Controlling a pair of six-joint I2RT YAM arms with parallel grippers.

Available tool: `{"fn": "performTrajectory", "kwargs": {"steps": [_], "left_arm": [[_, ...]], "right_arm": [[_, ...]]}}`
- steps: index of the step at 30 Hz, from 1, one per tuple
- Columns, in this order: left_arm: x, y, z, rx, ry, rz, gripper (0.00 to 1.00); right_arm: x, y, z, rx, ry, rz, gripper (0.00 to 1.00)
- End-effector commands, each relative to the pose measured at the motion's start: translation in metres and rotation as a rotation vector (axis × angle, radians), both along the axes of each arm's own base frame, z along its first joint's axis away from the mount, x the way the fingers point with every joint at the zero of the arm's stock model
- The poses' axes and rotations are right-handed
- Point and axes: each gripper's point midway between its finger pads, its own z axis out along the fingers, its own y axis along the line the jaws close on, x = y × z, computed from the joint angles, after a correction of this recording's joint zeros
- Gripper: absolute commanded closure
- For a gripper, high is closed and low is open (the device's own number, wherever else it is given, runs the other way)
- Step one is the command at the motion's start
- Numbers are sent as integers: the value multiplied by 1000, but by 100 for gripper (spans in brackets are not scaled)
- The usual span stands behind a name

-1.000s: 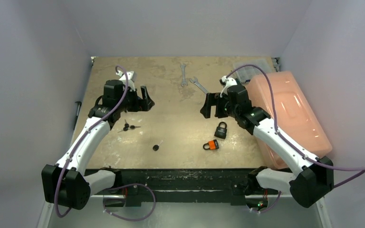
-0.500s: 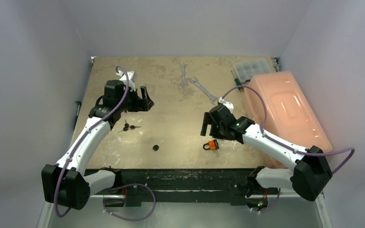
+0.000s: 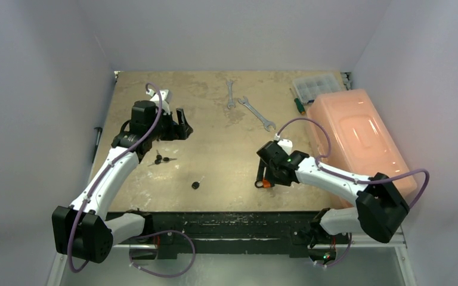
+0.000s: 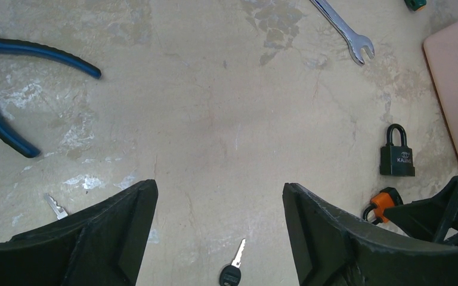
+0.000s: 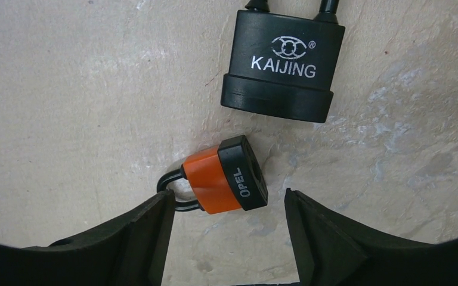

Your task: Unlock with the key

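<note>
Dropping from mid-table, the right gripper now straddles the orange lock beside the black lock, jaws open, not gripping. The left gripper hangs wide above the key, holding still.

Both arms share one build. At the near edge of the table, the left arm and the right arm each begin with a bulky black shoulder block, continue in smooth white link shells, and end in black wrist housings. A purple cable loops along each. A green light glows on the right arm's wrist housing. The left gripper and right gripper have matte black, wedge-shaped fingers.
</note>
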Motion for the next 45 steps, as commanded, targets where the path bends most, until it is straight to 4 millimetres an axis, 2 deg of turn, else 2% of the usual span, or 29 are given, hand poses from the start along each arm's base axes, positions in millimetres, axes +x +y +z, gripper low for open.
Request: {"fn": "performTrajectory", "kwargs": {"steps": [1, 8, 12, 14, 20, 26, 30, 34, 41, 43, 45], "left_arm": [[4, -1, 9, 3, -41, -4, 19], [4, -1, 9, 4, -42, -3, 19], [4, -1, 9, 3, -40, -3, 20], [4, -1, 9, 2, -40, -5, 20], [3, -1, 11, 0, -46, -3, 20], [2, 1, 13, 4, -51, 7, 20], [2, 2, 14, 4, -52, 12, 20], [1, 2, 15, 3, -53, 13, 21], [-3, 2, 17, 16, -64, 16, 21], [-4, 1, 18, 18, -67, 13, 21], [-4, 0, 17, 21, -67, 10, 21]], "right_arm": [[0, -7, -9, -53, 0, -18, 26], [0, -7, -22, -81, 20, -12, 31], [3, -3, -18, -59, 4, -15, 45], [4, 1, -14, -39, -7, -17, 54], [12, 25, 8, 118, -43, -92, 67], [32, 50, 38, 343, -123, -304, 70], [43, 68, 38, 453, -99, -429, 67], [52, 87, 30, 510, -27, -556, 66], [78, 117, 34, 578, -13, -612, 63], [81, 127, 34, 606, 0, -596, 49], [84, 136, 36, 646, 6, -584, 28]]}}
